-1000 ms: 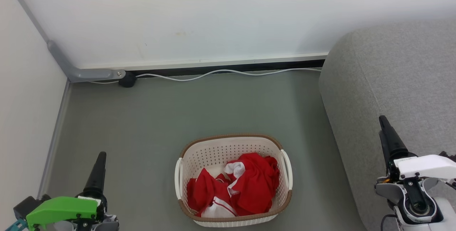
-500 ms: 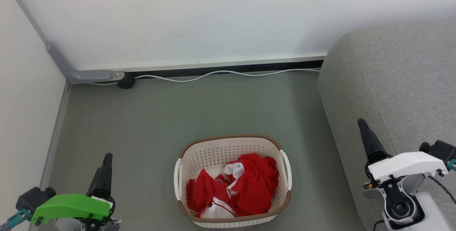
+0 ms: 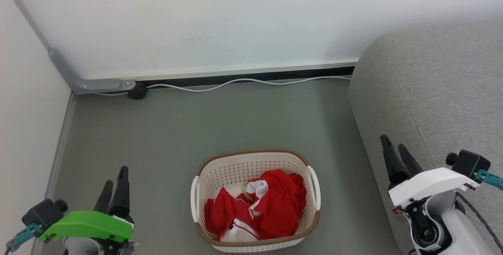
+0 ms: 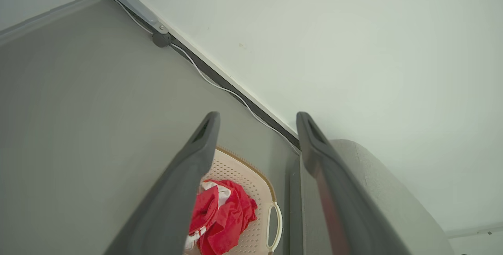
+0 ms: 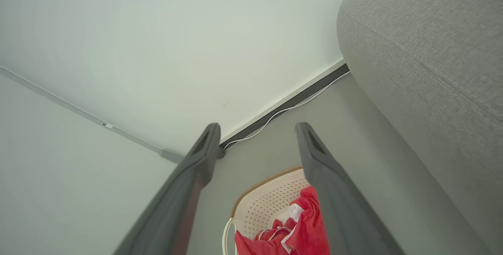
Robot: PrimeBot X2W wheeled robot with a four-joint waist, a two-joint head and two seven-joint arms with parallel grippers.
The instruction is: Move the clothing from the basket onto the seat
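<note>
Two garments to shift: looking down at the red clothing bunched in a loose heap inside the laundry basket on the floor, just beside the grey sofa. Expecting soft, light, floppy fabric, likely trailing and snagging on lifting. Favouring a pinch on a raised fold atop the plain red piece. Hovering the left gripper low at the basket's left, the right gripper by the sofa's edge, fingers pointing forward, both well apart from the heap. Holding both sets of jaws spread wide, gripping nothing.
</note>
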